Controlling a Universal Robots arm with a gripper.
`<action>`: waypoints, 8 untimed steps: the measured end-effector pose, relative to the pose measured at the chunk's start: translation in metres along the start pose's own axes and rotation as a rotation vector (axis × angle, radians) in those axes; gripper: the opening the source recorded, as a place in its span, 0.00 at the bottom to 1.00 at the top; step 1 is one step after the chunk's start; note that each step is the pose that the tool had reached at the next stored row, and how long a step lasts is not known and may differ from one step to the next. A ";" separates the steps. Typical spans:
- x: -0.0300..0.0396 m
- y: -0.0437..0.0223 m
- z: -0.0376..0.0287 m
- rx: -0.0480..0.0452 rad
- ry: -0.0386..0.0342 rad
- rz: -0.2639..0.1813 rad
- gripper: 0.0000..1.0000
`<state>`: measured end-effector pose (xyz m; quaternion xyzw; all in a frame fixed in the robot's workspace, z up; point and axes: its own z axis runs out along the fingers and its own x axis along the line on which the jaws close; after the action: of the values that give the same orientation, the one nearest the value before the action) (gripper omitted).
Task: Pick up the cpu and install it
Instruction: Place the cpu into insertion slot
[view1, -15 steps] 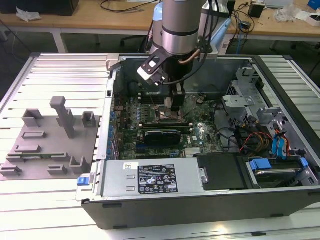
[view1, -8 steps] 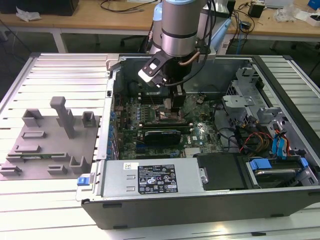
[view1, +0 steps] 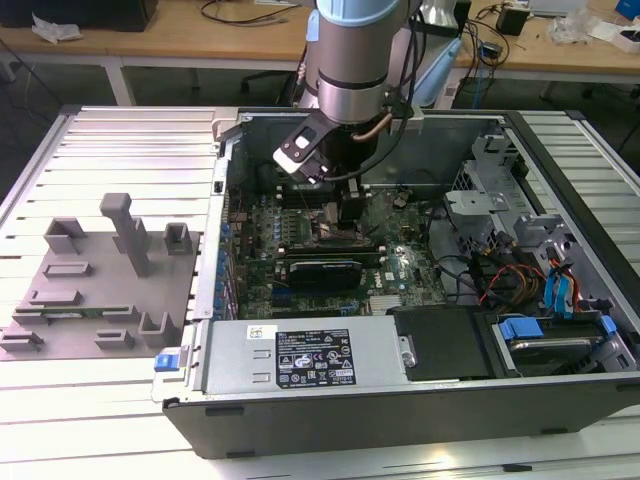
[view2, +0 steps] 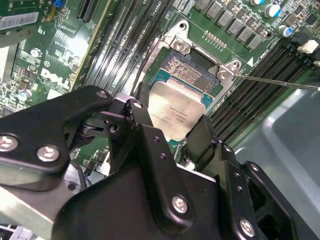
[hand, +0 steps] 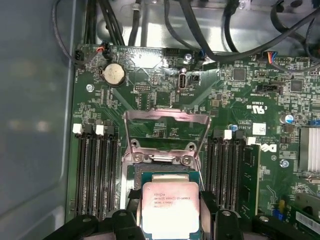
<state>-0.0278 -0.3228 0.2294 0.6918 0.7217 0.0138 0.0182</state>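
Note:
The cpu (view2: 176, 111), a small square chip with a shiny metal top, sits between the black fingers (view2: 138, 116) of my gripper (view2: 172, 125), which is shut on its two opposite edges. In the first wrist view the cpu (hand: 170, 206) covers the near part of the motherboard socket (hand: 165, 170), and the socket's far strip still shows. The socket's pin field (view2: 192, 67) shows beyond the chip, and the metal load plate (hand: 167, 125) stands swung open. In the exterior view my gripper (view1: 350, 215) reaches down inside the open computer case (view1: 300, 400), over the green motherboard (view1: 400, 265).
Memory slots (hand: 95, 170) run along both sides of the socket, with one module (hand: 248, 175) fitted. A thin lever wire (view2: 280, 81) sticks out beside the socket. Power supply (view1: 300, 355), drive cage (view1: 500, 200) and cables (view1: 500, 280) crowd the case. Grey fixture blocks (view1: 125, 235) stand at the exterior view's left.

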 end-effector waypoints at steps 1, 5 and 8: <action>0.0000 -0.0001 0.0000 0.0002 -0.0004 0.002 0.55; 0.0002 -0.0007 0.0030 0.0001 -0.0002 0.003 0.55; 0.0005 -0.0014 0.0061 0.0000 -0.0002 0.003 0.55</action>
<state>-0.0289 -0.3224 0.2232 0.6929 0.7206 0.0137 0.0182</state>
